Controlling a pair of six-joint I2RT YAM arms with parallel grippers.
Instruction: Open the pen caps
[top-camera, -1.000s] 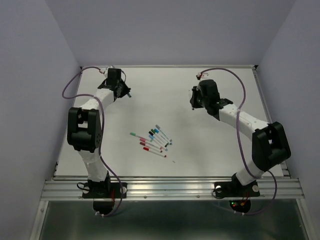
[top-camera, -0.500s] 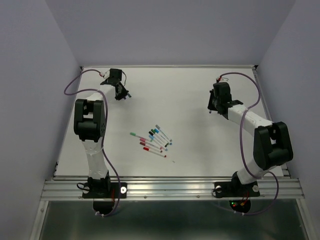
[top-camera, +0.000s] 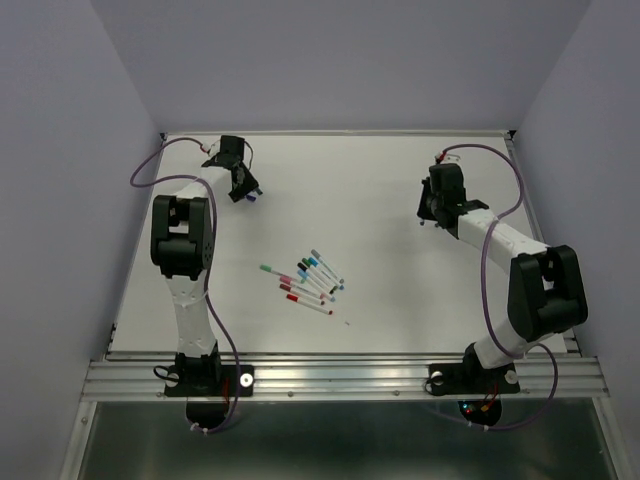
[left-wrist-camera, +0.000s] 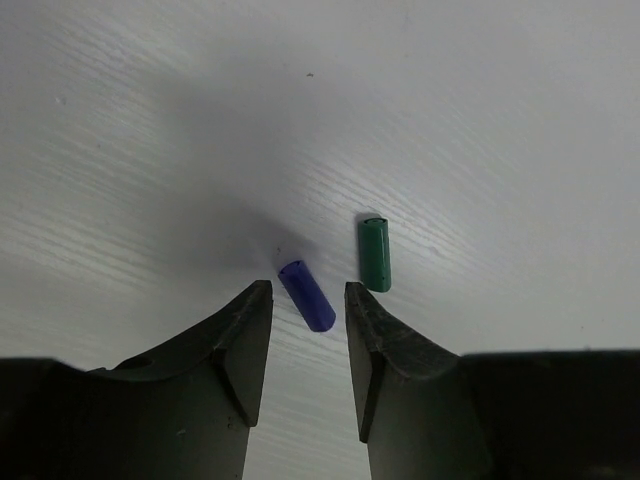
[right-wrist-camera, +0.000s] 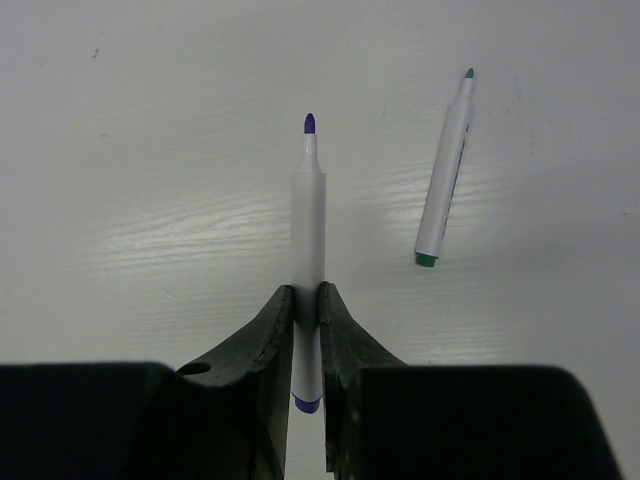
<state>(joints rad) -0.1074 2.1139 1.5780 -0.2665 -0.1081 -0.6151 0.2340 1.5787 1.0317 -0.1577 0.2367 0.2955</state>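
In the left wrist view my left gripper (left-wrist-camera: 306, 290) is open, its jaws well apart just above the table. A loose blue pen cap (left-wrist-camera: 306, 295) lies on the table right at the gap between the fingertips, touching neither. A green pen cap (left-wrist-camera: 374, 254) lies just beyond it to the right. My right gripper (right-wrist-camera: 307, 295) is shut on the white barrel of an uncapped pen (right-wrist-camera: 308, 210) with a blue tip. Beside it an uncapped green-tipped pen (right-wrist-camera: 444, 170) lies on the table. Several capped pens (top-camera: 305, 280) lie in a cluster mid-table.
The left gripper (top-camera: 246, 190) is at the far left of the table, close to the left wall and the back edge (top-camera: 340, 133). The right gripper (top-camera: 428, 214) is at the far right. Purple cables (top-camera: 150, 165) loop behind both arms.
The left jaws have parted and let go of the blue cap, which now lies on the table. Over the last second the left arm has come down and the right arm has swung outward.
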